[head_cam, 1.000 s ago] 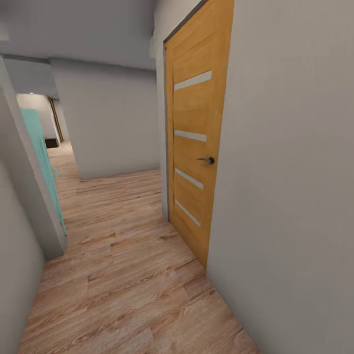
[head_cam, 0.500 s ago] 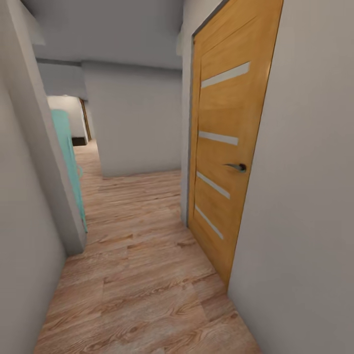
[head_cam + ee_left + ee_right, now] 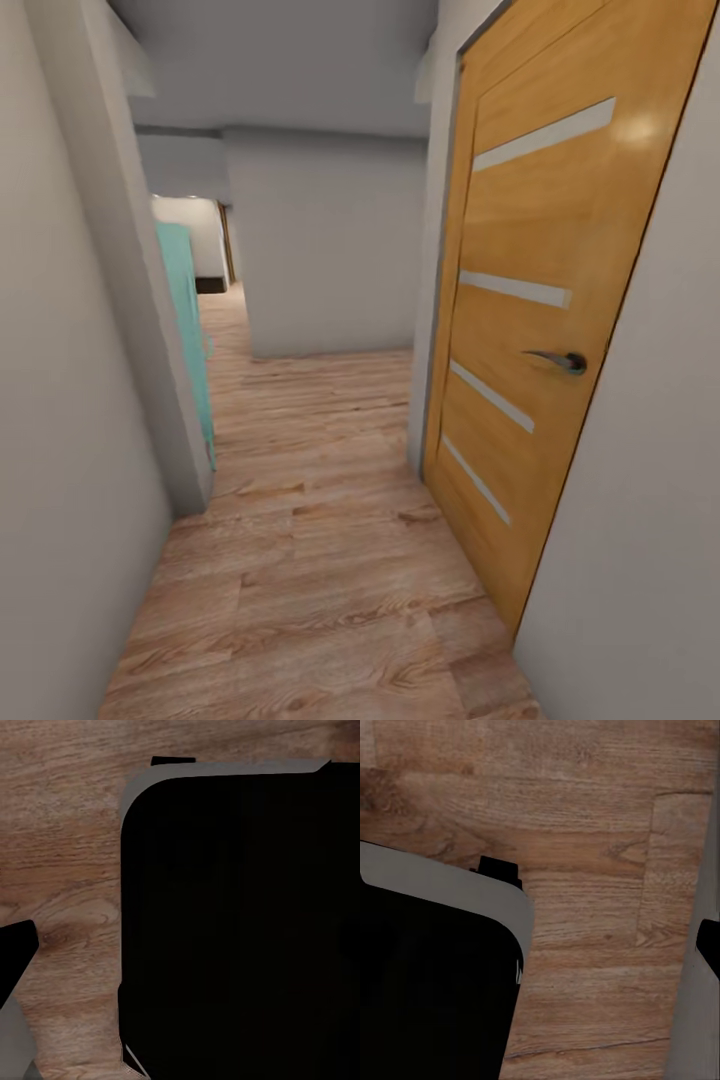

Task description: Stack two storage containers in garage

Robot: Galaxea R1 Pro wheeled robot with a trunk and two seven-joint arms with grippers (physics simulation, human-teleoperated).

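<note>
Transit step: the robot faces along a corridor with light wood plank flooring (image 3: 300, 560), a closed orange wooden door (image 3: 530, 340) to one side. Neither storage container is in sight, so their location cannot be told. The state of the fingers cannot be told either. Judged next: drive on along the corridor.

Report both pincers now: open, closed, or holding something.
Left pincer: cannot be told; the left wrist view gives wood plank floor and a black body.
Right pincer: cannot be told; same kind of view, no fingers to judge.
</note>
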